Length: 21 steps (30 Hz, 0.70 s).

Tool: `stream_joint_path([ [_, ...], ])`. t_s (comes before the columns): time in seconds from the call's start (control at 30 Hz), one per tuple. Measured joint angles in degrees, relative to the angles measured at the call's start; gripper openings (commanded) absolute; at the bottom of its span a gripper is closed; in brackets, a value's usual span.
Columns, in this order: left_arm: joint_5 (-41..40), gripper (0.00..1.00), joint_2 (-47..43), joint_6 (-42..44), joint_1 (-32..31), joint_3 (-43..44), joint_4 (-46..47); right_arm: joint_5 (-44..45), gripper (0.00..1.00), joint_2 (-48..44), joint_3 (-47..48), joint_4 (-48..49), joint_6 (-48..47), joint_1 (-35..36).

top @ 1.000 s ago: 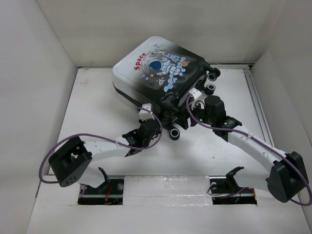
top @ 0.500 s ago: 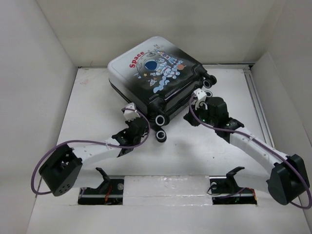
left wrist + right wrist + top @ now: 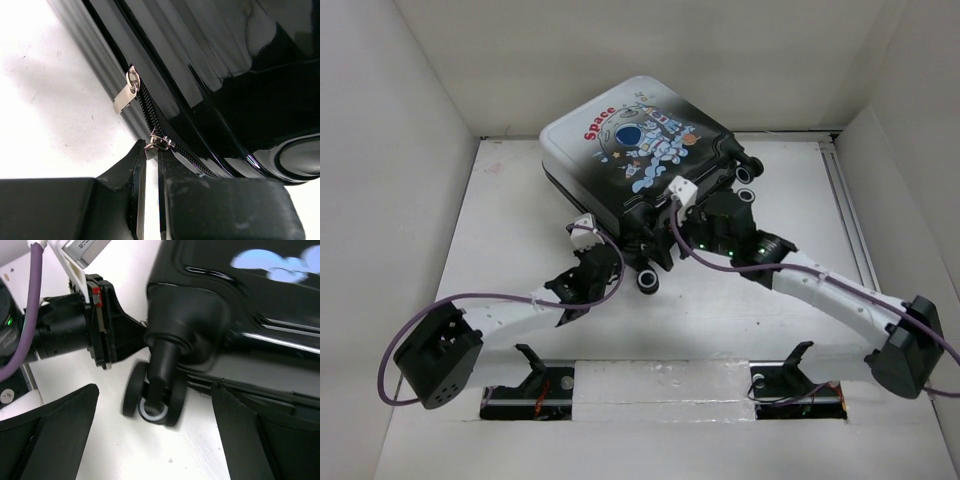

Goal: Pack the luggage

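Black-and-white luggage [image 3: 635, 150] lies shut at far centre of table [image 3: 510, 200]. At its near edge, left gripper [image 3: 151, 156] clamps the zip pull [image 3: 160, 142]. The right gripper [image 3: 155, 405], fingers wide apart, straddles a wheel [image 3: 152, 400]. Likely step: zipping closed. Next: steady drag along zip, case braced.
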Motion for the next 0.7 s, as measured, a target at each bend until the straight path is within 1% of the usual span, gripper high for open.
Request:
stream_joint_path([
  [0.1, 0.1, 0.0, -0.2, 0.2, 0.0, -0.5, 0.6, 1.4, 1.0, 5.5, 2.9, 0.2, 0.1, 2.0],
  [0.2, 0.3, 0.0, -0.4, 0.4, 0.0, -0.8, 1.1, 1.3, 1.0, 10.5, 4.9, 0.3, 0.8, 2.3],
  [0.3, 0.3, 0.0, -0.5, 0.5, 0.0, -0.8, 1.1, 0.3, 1.0, 12.9, 6.0, 0.8, 2.3, 3.1],
  [0.37, 0.1, 0.0, -0.7, 0.6, 0.1, -1.0, 1.2, 0.8, 0.8, 13.4, 6.6, 0.7, 2.9, 3.2],
  [0.4, 0.1, 0.0, -0.9, 0.7, 0.1, -1.2, 1.2, 1.6, 0.71, 13.7, 6.6, 1.0, 3.1, 3.2],
  [0.43, 0.0, 0.0, -1.1, 0.8, 0.0, -1.3, 1.2, 2.4, 0.56, 14.0, 6.8, 1.2, 3.4, 3.1],
  [0.47, -0.1, 0.0, -1.3, 0.9, 0.0, -1.4, 1.2, 3.5, 0.22, 14.4, 7.0, 1.4, 3.5, 3.1],
  [0.53, 0.0, 0.0, -1.7, 1.1, 0.0, -1.8, 1.3, 5.6, 0.07, 14.8, 7.3, 1.3, 7.1, 3.1],
  [0.57, 0.0, 0.0, -1.9, 1.2, -0.1, -1.9, 1.4, 6.4, 0.0, 14.9, 7.4, 1.5, 7.0, 3.1],
  [0.7, 0.1, 0.0, -2.6, 1.7, 0.0, -2.3, 1.3, 8.2, 0.0, 14.3, 6.3, 2.9, 6.8, 3.7],
])
